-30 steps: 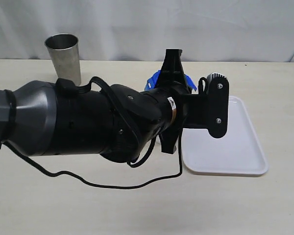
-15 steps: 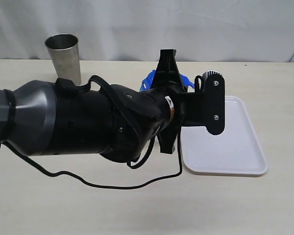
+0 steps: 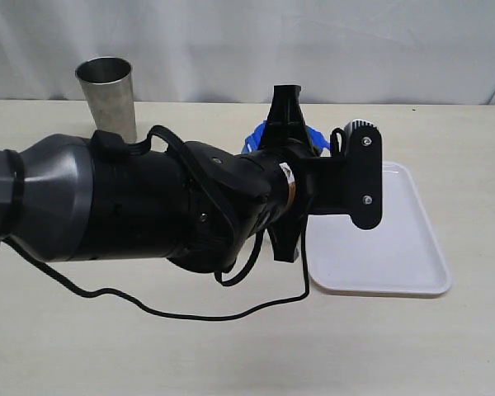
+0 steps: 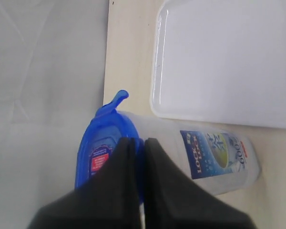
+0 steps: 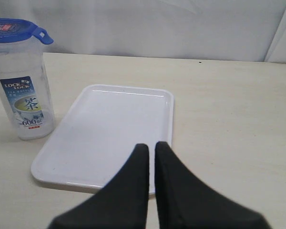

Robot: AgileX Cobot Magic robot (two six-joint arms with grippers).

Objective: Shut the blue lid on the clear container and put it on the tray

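The clear container (image 5: 23,90) stands upright on the table (image 5: 229,95), just beside the tray (image 5: 133,90). In the exterior view it's at roughly 10 o'clock from the tray's middle, next to the rim but not on it. The blue lid (image 4: 99,151) sits on top. At least one flap (image 5: 43,36) juts out sideways instead of hugging the wall, so I'd say it isn't fully snapped down yet.

The left gripper (image 4: 136,142) hangs over the lid with its jaws pressed together, nothing between them, and its tips right at the lid's edge. My guess is that's on purpose, since closed fingers make a decent blunt pusher for seating the lid or a flap. I can't tell whether they actually touch it.

The right gripper (image 5: 150,147) is pressed together too and holds nothing. It hovers short of the tray's near rim, well apart from the container, and looks parked out of the way. The steel cup (image 3: 107,92) is off at about 9 to 10 o'clock from the container and isn't involved.

The container isn't on the tray yet.
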